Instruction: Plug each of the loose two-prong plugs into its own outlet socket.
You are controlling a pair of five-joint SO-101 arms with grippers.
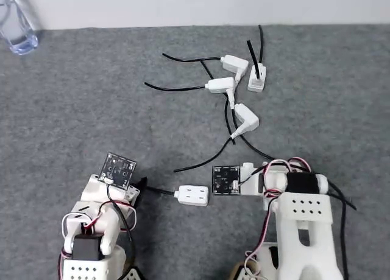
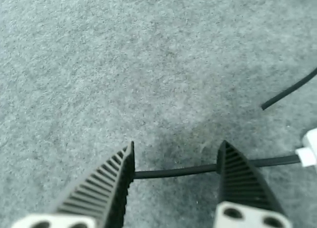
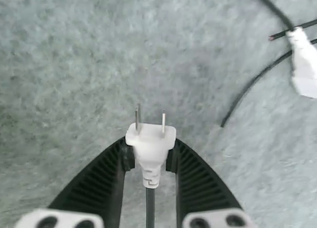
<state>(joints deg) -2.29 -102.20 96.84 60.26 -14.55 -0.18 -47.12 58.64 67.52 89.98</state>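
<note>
A white two-prong plug [image 3: 150,139] sits in my right gripper [image 3: 150,149], which is shut on its body with the prongs pointing away over the grey mat. The white outlet strip [image 1: 192,195] lies between the two arms, just left of the right arm's wrist board [image 1: 226,180]. Its black cord [image 2: 173,172] runs across between the fingertips of my open left gripper [image 2: 176,148], and the strip's end [image 2: 311,151] shows beside it. Several white outlets with plugs in them lie farther back, among them one [image 1: 247,119] nearest the arms, one [image 1: 220,84] behind it and one [image 1: 257,78] upright.
Black cords [image 1: 183,59] from the joined plugs and outlets cross and trail over the mat. A clear plastic container [image 1: 18,30] stands at the far left corner by the white wall. Another plug, already in an outlet, lies off to the side of the held one.
</note>
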